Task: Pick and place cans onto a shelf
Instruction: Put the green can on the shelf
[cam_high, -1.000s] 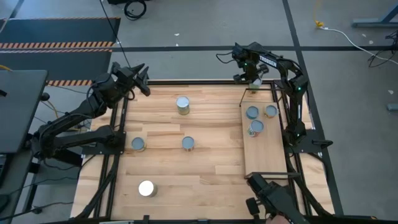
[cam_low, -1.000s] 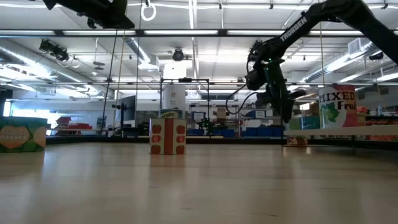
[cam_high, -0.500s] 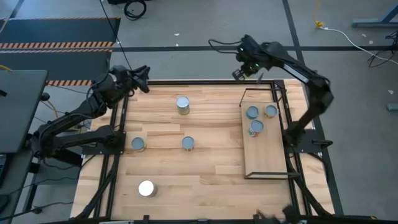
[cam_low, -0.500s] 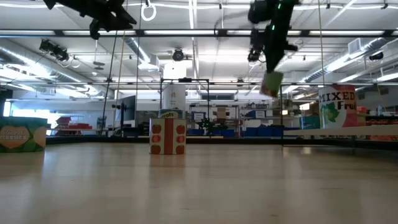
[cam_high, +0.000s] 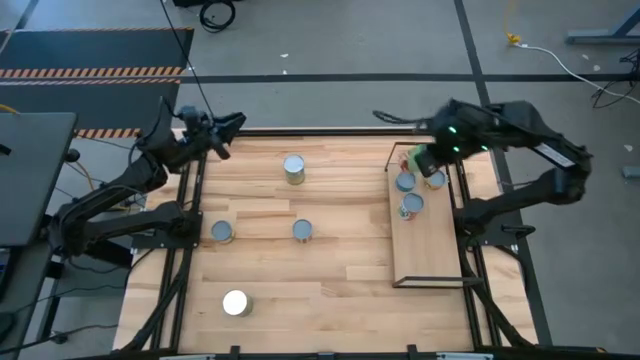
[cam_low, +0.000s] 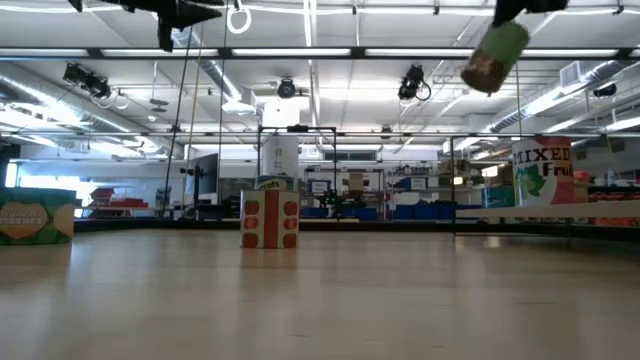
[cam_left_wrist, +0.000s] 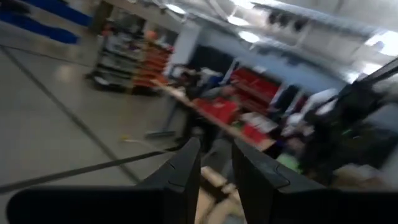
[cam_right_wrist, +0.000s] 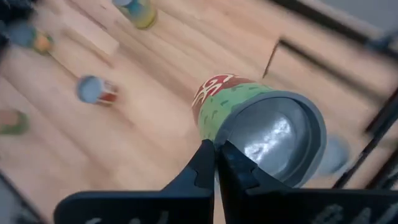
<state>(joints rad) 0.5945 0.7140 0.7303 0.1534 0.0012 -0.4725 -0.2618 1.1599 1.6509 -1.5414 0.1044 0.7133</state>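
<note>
My right gripper is shut on a can with a green label above the far end of the shelf, a light board in a black frame at the table's right. Three cans stand on the shelf's far part. Several more cans stand on the tabletop: one far centre, two in the middle left, one white-topped near left. My left gripper is open and empty, raised over the table's far left corner. My right gripper meets the green can at the rim of its silvery end, the two fingers close together there. How much of the rim lies between them is hidden by the fingers. The can hangs tilted below the gripper, lifted well clear of the shelf.
The shelf's near half is bare board. A label-side can shows in the middle of the low view, another at its left edge. Black frame rails run along the table's edges.
My right gripper has swung with the green can from beyond the table's far edge toward the near and right edges, to over the shelf's far end. It has risen, and the can now hangs tilted.
</note>
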